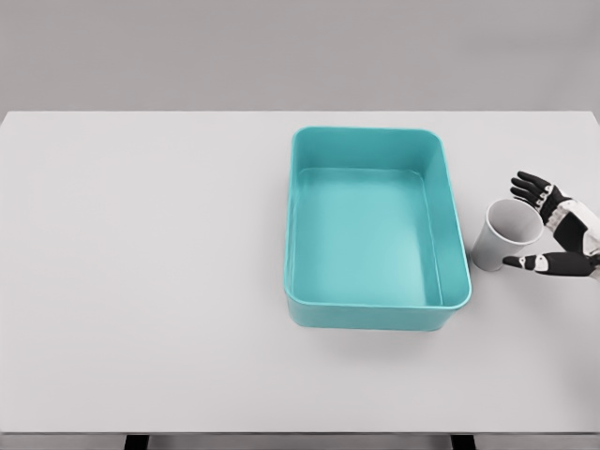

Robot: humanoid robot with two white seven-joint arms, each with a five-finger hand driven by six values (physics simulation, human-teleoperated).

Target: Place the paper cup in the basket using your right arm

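White table (141, 281) carries teal basket (450, 187); right hand (562, 234) fingers (530, 183) spread around paper cup (502, 246); grey wall (281, 47) behind.

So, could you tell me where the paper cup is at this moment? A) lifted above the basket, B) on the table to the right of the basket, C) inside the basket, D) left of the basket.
B: the paper cup stands on the table beside the basket's right wall, with the right hand around it.

Paper cup and basket, side by side on tabletop.
White paper cup (507, 234) is seen upright, mouth open, just right of the teal rectangular basket (377, 310). Basket is set open-topped, nothing inside, long axis running away from the viewer.
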